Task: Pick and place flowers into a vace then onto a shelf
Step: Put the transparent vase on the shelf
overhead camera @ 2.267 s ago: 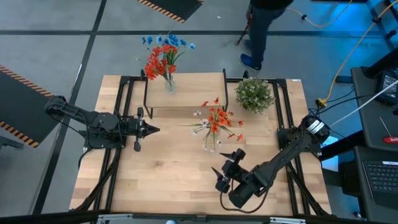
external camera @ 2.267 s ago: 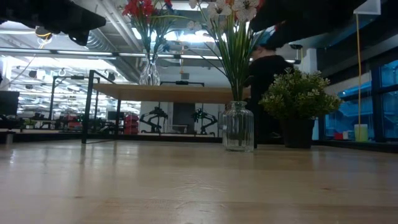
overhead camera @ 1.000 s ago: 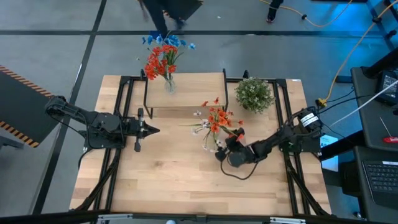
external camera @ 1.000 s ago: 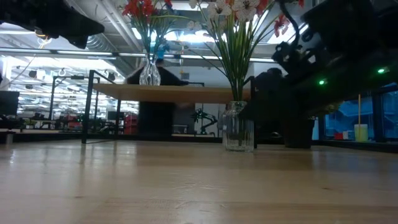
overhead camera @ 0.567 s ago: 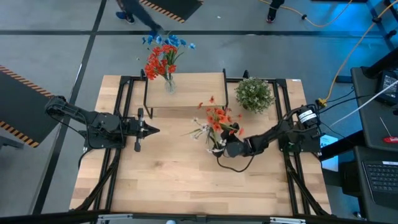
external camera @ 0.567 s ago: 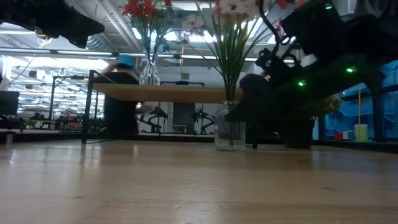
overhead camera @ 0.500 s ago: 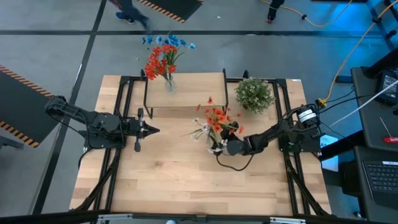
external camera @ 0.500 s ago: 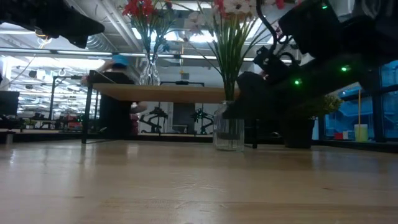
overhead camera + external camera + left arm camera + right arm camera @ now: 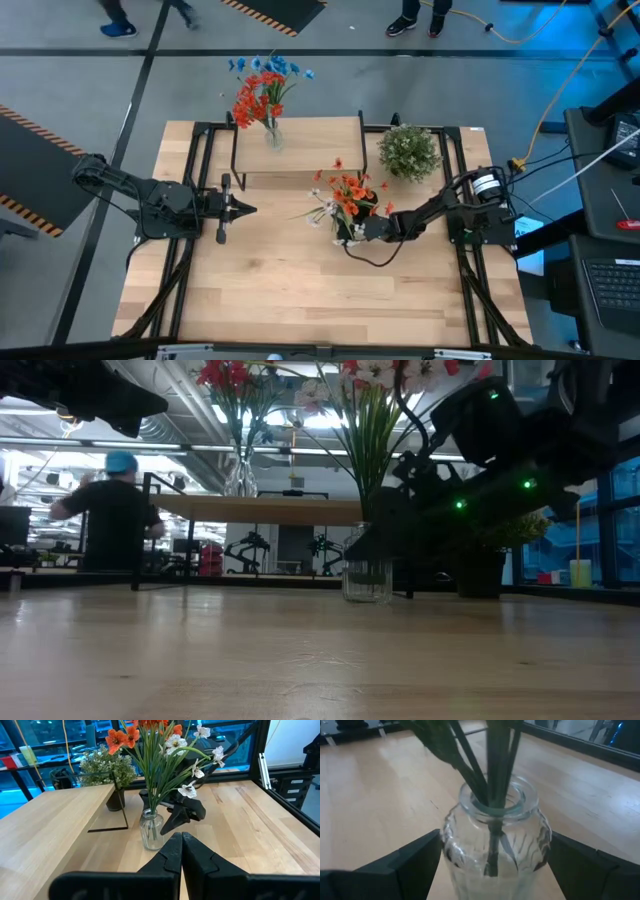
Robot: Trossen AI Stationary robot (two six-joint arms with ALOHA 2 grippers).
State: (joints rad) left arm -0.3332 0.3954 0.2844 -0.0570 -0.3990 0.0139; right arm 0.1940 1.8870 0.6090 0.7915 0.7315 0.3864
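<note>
At the table's left my left gripper [image 9: 247,208] waits, fingers pressed together; my right gripper [image 9: 352,229] has just reached the glass vase [image 9: 343,231] of orange and white flowers [image 9: 347,191], fingers spread around it, nudging it slightly to the left; closing comes next.

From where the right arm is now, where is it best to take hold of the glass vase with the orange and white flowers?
Probably by its round ribbed body, below the neck, coming in level from the side. The vase stands upright and the stems leave its mouth, so a grip from above is blocked. The right gripper already has its jaws open on both sides of the body.
</note>
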